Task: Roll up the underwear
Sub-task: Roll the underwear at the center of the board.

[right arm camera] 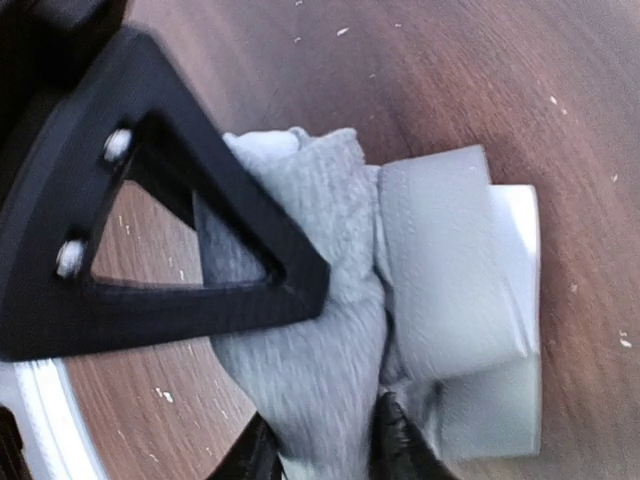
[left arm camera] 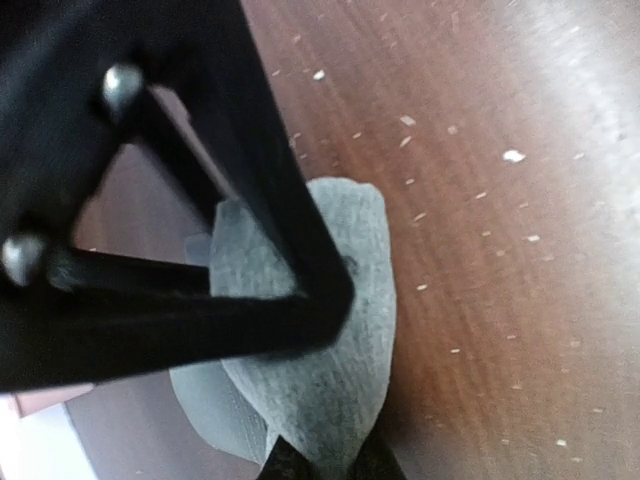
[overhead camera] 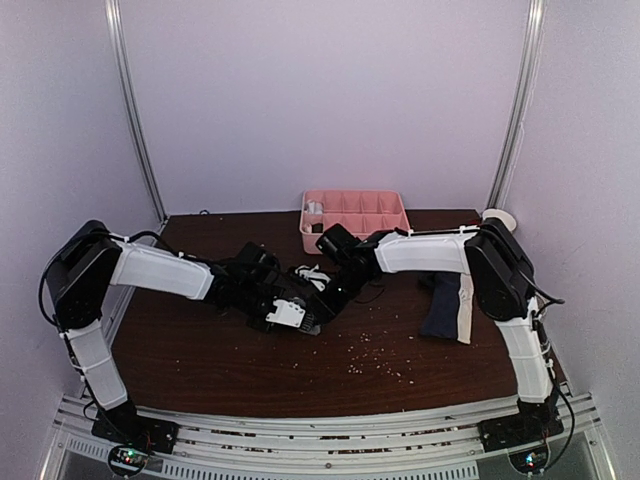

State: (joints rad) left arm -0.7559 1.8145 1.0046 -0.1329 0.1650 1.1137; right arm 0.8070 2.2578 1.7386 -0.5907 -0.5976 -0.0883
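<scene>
- The soft, bunched grey underwear [left arm camera: 355, 240] lies mid-desk, where both arms meet. From above it is almost wholly hidden beneath them.
- The left hand [left arm camera: 330, 385] pinches this grey underwear. The cloth is gathered between its black upper finger and the lower fingertips at the bottom of the left wrist view.
- The right hand [right arm camera: 345, 355] has the same cloth lying between its black fingers. I cannot tell whether they press it or stand slack.
- The left hand's white housing [right arm camera: 470, 300] sits just beside the cloth in the right wrist view, so the two hands crowd each other closely.
- The flat navy underwear [overhead camera: 440, 300], with its cream-white waistband [overhead camera: 466, 312], lies near the desk's right edge. It is under the right forearm and well apart from the hands.
- The pink plastic compartment tray [overhead camera: 395, 205] stands against the desk's back edge, just behind the right wrist.
- The dark brown wooden desk [overhead camera: 220, 370] shows bare board in front of the hands down to its near edge, and more at the left.
- Pale crumbs [overhead camera: 375, 355] are scattered over that front stretch.
</scene>
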